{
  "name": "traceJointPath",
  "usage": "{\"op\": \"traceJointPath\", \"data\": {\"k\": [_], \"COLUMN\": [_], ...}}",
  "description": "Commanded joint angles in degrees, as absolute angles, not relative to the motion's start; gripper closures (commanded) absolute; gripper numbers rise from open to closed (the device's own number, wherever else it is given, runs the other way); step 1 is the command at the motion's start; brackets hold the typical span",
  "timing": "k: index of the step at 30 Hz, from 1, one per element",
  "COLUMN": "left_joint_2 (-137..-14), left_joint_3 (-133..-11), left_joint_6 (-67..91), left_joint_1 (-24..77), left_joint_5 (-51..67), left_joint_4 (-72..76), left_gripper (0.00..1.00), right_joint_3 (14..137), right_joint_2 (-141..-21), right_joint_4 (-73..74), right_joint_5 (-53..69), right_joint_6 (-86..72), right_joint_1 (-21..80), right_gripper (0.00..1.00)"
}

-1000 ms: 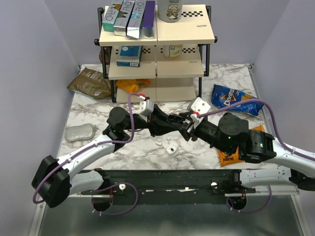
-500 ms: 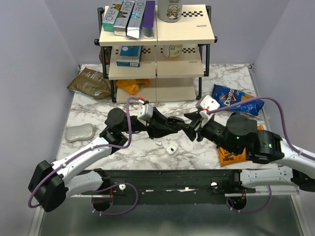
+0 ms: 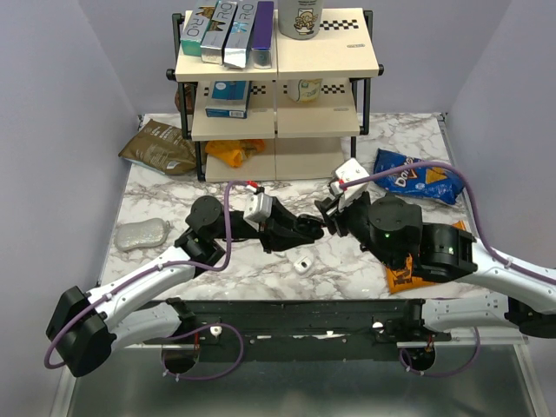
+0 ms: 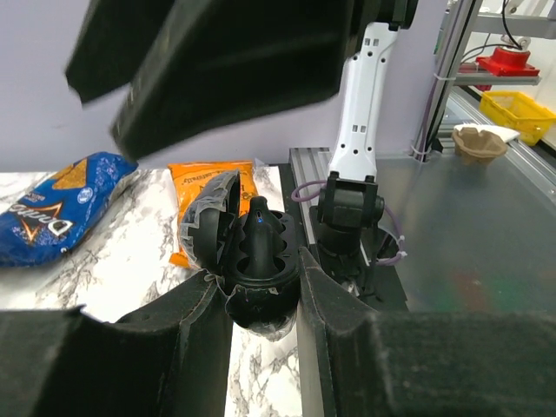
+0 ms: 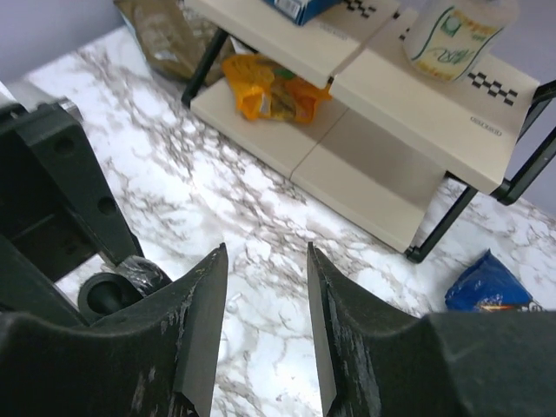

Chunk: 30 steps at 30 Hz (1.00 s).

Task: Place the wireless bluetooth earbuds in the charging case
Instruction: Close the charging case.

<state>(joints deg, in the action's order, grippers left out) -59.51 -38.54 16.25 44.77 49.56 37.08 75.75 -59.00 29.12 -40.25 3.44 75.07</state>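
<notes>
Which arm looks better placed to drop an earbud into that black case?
Right. The right end effector is open, empty and close by, whereas the left end effector is shut on the charging case, holding it with its lid open.

White-shelled links and chunky black joints make up the left arm, lower left, and the right arm, lower right. A purple cable loops to each white wrist block. The left tool and right tool are matte black.

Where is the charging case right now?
Centre of the top view: the charging case, open, is clamped in the left gripper, facing the right gripper.
</notes>
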Motion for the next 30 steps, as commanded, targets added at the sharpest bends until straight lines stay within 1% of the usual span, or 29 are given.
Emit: {"op": "traceJointPath", "data": {"k": [1, 12, 22, 25, 27, 28, 29, 30], "left_joint_2": [-57.6, -56.8, -56.4, -56.5, -56.5, -56.4, -56.6, -56.9], "left_joint_3": [-38.1, -37.7, -37.7, -37.8, -37.8, -38.0, -38.1, -38.2], "left_joint_6": [14.0, 13.1, 12.0, 12.0, 12.3, 12.1, 11.7, 12.1], "left_joint_1": [45.5, 45.9, 45.9, 45.8, 45.8, 45.8, 45.7, 45.6], "left_joint_5": [48.5, 46.9, 45.4, 44.8, 43.7, 42.4, 37.8, 35.4], "left_joint_4": [37.8, 37.6, 36.7, 36.2, 35.4, 32.5, 30.7, 28.6], "left_gripper": [1.0, 1.0, 1.0, 1.0, 1.0, 1.0, 1.0, 1.0], "right_joint_3": [76.5, 76.7, 76.4, 76.2, 76.0, 75.5, 75.2, 74.9], "right_joint_2": [-59.1, -59.8, -59.4, -59.2, -58.3, -56.8, -55.8, -54.9], "right_joint_4": [33.0, 34.5, 34.6, 34.5, 33.8, 32.2, 31.3, 30.6], "right_joint_5": [-39.2, -31.3, -30.0, -31.1, -36.4, -39.3, -45.0, -46.8], "right_joint_6": [2.7, 2.3, 2.0, 1.4, 0.1, 0.1, -1.5, -1.8], "right_joint_1": [74.5, 74.5, 74.5, 74.5, 74.5, 74.5, 74.4, 74.1], "right_gripper": [0.5, 0.5, 0.5, 0.5, 0.48, 0.46, 0.46, 0.46]}}
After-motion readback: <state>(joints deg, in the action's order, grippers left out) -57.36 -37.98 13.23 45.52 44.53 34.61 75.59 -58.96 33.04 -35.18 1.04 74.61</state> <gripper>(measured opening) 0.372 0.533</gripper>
